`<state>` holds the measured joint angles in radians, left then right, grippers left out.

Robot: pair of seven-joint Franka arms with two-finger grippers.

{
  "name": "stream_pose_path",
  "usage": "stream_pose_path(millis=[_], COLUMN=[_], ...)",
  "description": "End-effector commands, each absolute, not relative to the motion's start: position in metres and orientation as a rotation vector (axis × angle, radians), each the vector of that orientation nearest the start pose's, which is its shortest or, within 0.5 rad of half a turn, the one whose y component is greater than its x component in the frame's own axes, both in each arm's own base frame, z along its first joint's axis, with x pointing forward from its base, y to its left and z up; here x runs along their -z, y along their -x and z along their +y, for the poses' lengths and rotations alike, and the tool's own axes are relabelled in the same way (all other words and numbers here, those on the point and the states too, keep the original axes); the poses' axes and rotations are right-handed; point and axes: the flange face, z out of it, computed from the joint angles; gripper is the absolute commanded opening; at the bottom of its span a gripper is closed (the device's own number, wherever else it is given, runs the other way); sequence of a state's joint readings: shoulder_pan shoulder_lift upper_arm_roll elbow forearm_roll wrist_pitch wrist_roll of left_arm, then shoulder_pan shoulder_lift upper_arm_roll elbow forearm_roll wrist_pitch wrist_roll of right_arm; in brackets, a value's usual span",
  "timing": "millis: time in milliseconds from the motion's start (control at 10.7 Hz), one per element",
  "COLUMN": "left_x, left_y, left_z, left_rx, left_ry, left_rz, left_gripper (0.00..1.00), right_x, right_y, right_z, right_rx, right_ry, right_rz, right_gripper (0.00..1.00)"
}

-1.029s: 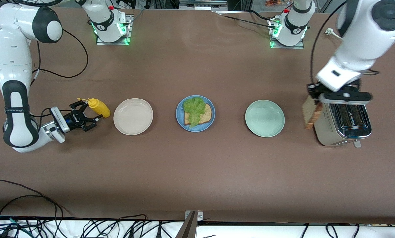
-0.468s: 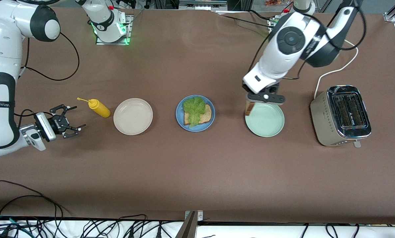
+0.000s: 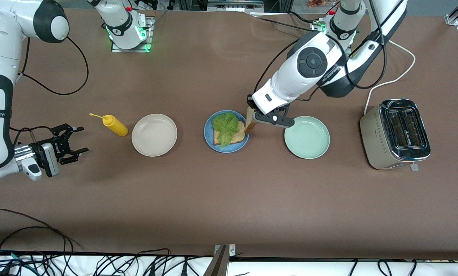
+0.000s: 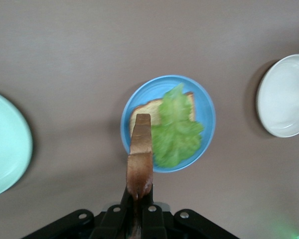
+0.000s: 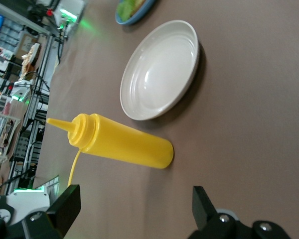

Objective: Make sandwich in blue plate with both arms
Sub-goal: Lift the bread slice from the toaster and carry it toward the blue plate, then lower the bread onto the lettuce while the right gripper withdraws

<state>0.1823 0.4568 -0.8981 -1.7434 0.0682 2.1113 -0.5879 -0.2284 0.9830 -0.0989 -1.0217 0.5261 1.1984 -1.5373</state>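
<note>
A brown worktop (image 3: 229, 191) holds a row of things: a yellow squeeze bottle (image 3: 114, 125), a cream plate (image 3: 154, 135), the blue plate (image 3: 209, 138), a pale green plate (image 3: 307, 137) and a toaster (image 3: 396, 133). On the blue plate lie one bread slice (image 3: 239, 133) and a lettuce leaf (image 3: 225, 125). The left gripper (image 3: 255, 119) hangs over that plate's rim on the green-plate side, its fingers closed on a second bread slice (image 4: 140, 162) held upright on edge. The right gripper (image 3: 71, 142) is rising and drawing back from the bottle, fingers spread, holding nothing. The risk: released while upright and off-centre, the slice could tip, land askew on the rim, or push the lettuce aside.
</note>
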Motion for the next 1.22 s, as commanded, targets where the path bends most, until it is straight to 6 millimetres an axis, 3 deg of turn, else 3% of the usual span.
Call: stream_pose_path(millis=[0, 94, 187, 281, 374, 561, 655, 842, 1122], left_x=[-0.386, -0.374, -0.372, -0.366, -0.358, -0.340, -0.330, -0.315, -0.298], left_y=[-0.542, -0.545, -0.541, -0.536, -0.532, -0.518, -0.515, -0.517, -0.518], left_z=[-0.399, -0.403, -0.409, -0.410, -0.410, -0.410, -0.406, -0.396, -0.393], left_rx=[-0.233, -0.220, -0.189, -0.159, -0.082, 0.015, 0.010, -0.062, -0.159], left_ry=[3.614, 3.670, 3.711, 3.747, 3.782, 3.810, 3.803, 3.866, 3.940], left_rz=[0.050, -0.001, -0.015, -0.057, -0.090, -0.114, -0.057, -0.015, -0.018], left_gripper=[0.00, 0.00, 0.00, 0.00, 0.00, 0.00, 0.00, 0.00, 0.00], right_x=[-0.268, -0.290, -0.299, -0.323, -0.335, -0.340, -0.355, -0.404, -0.476], right_y=[-0.678, -0.682, -0.687, -0.698, -0.703, -0.709, -0.710, -0.703, -0.692], right_z=[-0.147, -0.153, -0.155, -0.148, -0.140, -0.132, -0.127, -0.134, -0.112], right_rx=[-0.282, -0.341, -0.378, -0.373, -0.397, -0.434, -0.441, -0.426, -0.338], right_ry=[2.098, 2.237, 2.365, 2.499, 2.594, 2.771, 2.850, 2.978, 3.073], right_rz=[-1.171, -1.116, -1.029, -1.060, -1.013, -0.701, -0.521, -0.308, 0.036], right_gripper=[1.00, 1.00, 1.00, 1.00, 1.00, 1.00, 1.00, 1.00, 1.00])
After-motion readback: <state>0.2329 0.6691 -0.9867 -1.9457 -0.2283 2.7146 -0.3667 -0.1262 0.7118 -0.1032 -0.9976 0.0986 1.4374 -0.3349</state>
